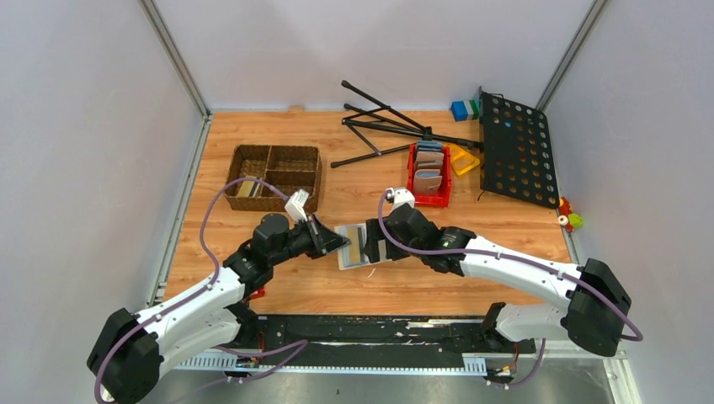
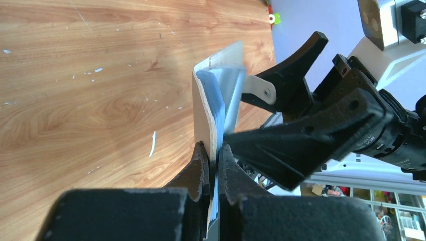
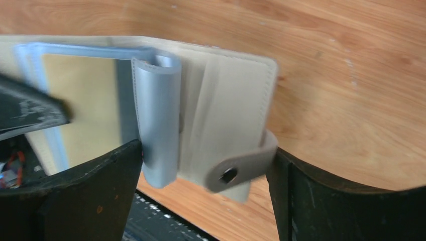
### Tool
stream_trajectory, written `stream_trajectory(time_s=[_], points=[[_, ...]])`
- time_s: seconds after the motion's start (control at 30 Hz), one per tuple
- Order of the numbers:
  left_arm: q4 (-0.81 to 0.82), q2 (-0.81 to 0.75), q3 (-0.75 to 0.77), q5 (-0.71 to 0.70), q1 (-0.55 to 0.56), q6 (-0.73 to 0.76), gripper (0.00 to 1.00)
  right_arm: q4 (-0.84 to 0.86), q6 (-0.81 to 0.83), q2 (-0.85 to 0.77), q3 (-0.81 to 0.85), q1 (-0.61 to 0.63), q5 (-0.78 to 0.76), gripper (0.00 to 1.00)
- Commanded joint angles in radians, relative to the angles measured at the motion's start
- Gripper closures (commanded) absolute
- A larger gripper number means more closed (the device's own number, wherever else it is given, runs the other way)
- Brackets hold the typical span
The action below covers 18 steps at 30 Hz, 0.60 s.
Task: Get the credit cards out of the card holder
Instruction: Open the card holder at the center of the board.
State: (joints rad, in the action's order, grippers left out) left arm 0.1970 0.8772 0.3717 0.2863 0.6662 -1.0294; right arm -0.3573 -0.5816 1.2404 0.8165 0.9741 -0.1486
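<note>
My left gripper (image 1: 339,242) is pinched tight on the left edge of the card holder (image 1: 364,245), mid-frame over the table (image 1: 354,168). The holder lies open, its long axis left to right. My right gripper (image 1: 385,244) is spread around its right end, the strap tab (image 3: 241,168) lower right in that wrist view. A tan-gold credit card (image 3: 83,115) shows in a pocket.
</note>
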Motion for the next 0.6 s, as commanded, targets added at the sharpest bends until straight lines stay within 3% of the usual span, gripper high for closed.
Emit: stream_trajectory(time_s=[0.0, 0.33, 0.57], points=[[0.005, -0.024, 0.046, -0.022, 0.001, 0.027, 1.0, -0.136, 0.016, 0.006, 0.036, 0.002, -0.212, 0.1], [-0.082, 0.022, 0.053, -0.07, 0.002, 0.091, 1.0, -0.15, 0.006, -0.078, -0.004, -0.011, -0.2, 0.15], [-0.081, 0.036, 0.041, -0.081, 0.002, 0.109, 1.0, -0.026, 0.057, -0.088, 0.007, -0.01, 0.022, 0.38]])
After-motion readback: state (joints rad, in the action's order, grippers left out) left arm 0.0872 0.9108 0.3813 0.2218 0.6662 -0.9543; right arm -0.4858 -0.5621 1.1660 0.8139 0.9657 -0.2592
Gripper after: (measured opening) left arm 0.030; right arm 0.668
